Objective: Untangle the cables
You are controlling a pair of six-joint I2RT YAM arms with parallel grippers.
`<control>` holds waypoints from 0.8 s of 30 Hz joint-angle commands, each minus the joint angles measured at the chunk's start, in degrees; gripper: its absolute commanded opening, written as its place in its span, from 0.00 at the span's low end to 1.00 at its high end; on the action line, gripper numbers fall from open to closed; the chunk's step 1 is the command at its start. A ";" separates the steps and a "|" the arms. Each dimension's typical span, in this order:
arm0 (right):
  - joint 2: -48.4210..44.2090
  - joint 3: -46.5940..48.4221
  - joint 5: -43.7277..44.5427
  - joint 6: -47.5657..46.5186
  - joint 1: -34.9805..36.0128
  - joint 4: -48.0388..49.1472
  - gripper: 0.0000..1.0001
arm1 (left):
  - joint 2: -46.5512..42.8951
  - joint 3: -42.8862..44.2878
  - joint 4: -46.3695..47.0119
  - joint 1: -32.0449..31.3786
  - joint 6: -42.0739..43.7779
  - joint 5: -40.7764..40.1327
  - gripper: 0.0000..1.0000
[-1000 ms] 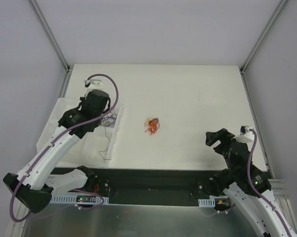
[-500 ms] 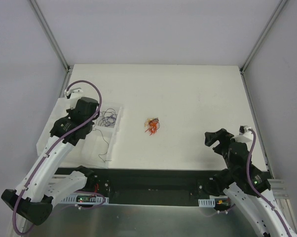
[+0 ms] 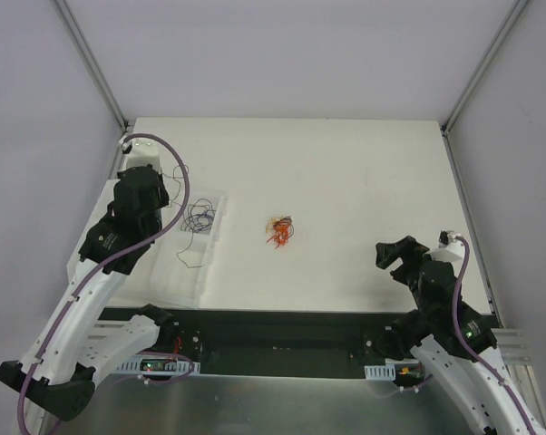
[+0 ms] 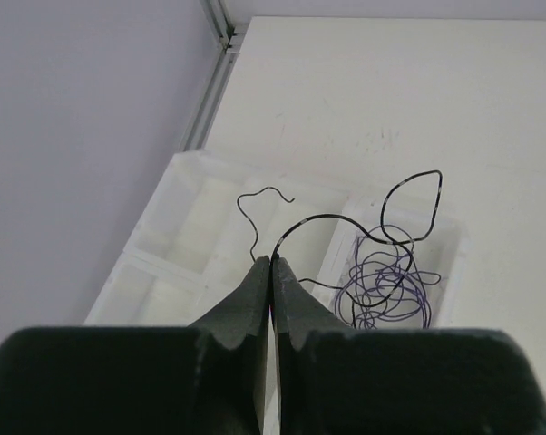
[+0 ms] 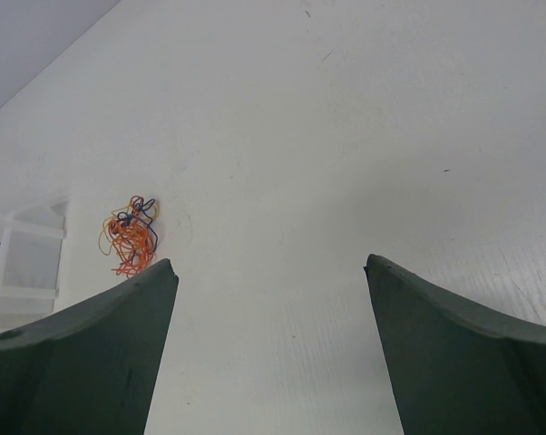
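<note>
White table (image 3: pixel 364 172) carries a compartment tray (image 3: pixel 169 276) at its left edge. Right gripper (image 5: pixel 270 263) hangs over the right side, jaws wide apart and empty. Left gripper (image 4: pixel 271 270), above the tray, has its jaws pinched on a black wire (image 4: pixel 323 217). Purple wires (image 4: pixel 391 290) curl in one compartment. An orange knot (image 3: pixel 279 231) lies mid-table.

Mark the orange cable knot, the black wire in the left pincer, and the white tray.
Orange cable knot (image 5: pixel 131 237): right wrist view, its middle.
Black wire (image 4: pixel 323 217): left wrist view, arched stretch above the tray.
White tray (image 4: pixel 200 236): left wrist view, bare compartment floor.
</note>
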 commanded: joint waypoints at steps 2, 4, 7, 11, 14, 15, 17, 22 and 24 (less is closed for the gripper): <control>0.89 -0.01 0.66 0.00 -0.11 2.26 0.88 | -2.95 -3.64 9.06 0.15 10.12 1.78 0.00; 1.24 -0.19 0.31 0.00 -0.11 2.87 0.88 | -3.83 -4.70 10.12 0.15 11.71 2.83 0.00; 1.77 -0.19 0.04 0.00 -0.11 3.05 0.88 | -5.41 -5.84 9.69 0.15 10.84 5.81 0.00; 1.59 -0.37 0.39 0.00 -0.11 3.14 0.89 | -8.14 -8.48 2.94 0.15 5.75 9.85 0.00; 1.68 -0.98 0.31 0.00 -0.11 3.92 0.88 | -9.11 -7.26 -6.54 0.15 -1.44 11.36 0.00; 1.94 -1.16 0.13 -0.09 -0.11 4.28 0.88 | -9.46 -6.38 -9.71 0.15 -4.43 11.79 0.00; 2.99 -1.51 -0.40 -0.18 -0.11 5.42 0.88 | -9.99 -4.98 -14.90 0.06 -9.18 13.37 0.00; 6.16 -1.60 -2.33 0.00 -0.19 8.58 0.88 | -7.63 -4.88 -24.40 0.15 -19.73 17.51 0.00; 6.69 -1.60 -3.12 0.17 -0.11 9.29 0.88 | -6.74 -5.58 -26.35 0.15 -23.51 17.60 0.00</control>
